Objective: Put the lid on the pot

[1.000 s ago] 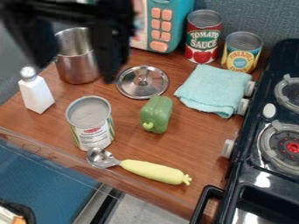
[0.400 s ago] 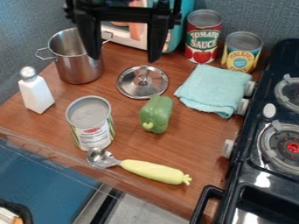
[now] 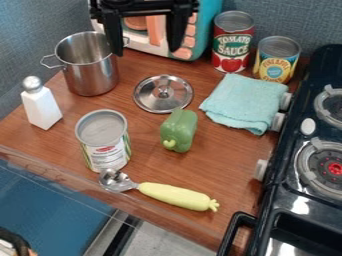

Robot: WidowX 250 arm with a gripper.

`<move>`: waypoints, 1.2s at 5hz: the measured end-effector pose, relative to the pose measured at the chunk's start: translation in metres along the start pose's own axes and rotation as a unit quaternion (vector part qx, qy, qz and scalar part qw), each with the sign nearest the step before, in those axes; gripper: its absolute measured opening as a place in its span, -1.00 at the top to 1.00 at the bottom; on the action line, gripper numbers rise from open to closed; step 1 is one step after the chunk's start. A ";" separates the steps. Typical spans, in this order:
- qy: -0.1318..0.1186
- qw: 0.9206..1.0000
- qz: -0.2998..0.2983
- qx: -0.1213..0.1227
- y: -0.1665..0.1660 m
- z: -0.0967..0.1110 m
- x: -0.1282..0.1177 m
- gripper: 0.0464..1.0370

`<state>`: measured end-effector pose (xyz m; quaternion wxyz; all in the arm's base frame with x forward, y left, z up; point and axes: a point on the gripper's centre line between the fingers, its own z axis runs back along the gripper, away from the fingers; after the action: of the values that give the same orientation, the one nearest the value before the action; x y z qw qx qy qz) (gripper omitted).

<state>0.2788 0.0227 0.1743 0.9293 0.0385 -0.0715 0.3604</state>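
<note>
Lid (image 3: 148, 95) is flat on the bench (image 3: 214, 155), knob up (image 3: 163, 91), which suits me fine, since the knob is the obvious bit to pinch from above. My claw (image 3: 147, 51) is spread wide with nothing in it, hanging a bit to the far side of the lid, so I'd say I'm at the lining-up step and the real job is all ahead. Pot (image 3: 91, 75) stands upright to the left, mouth up and uncovered, so it's basically ready for a lid dropped straight down. Next I reckon I need to come nearer, center over the knob, then go down. Thing to watch: the green pepper (image 3: 178, 131) sits right by the lid's near edge (can't tell if they touch), so a sloppy approach could nudge it. Shiny rim might slip or tip too if I grab off-center, and then it wouldn't seat level, lol.
</note>
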 end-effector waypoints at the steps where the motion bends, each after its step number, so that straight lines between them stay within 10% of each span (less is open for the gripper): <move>1: 0.005 1.000 0.012 0.016 -0.003 -0.017 0.011 -0.93; 6: -0.035 0.996 0.079 0.018 -0.053 -0.089 0.062 -0.93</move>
<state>0.3691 0.0363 0.0953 0.8941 0.0624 -0.1006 0.4320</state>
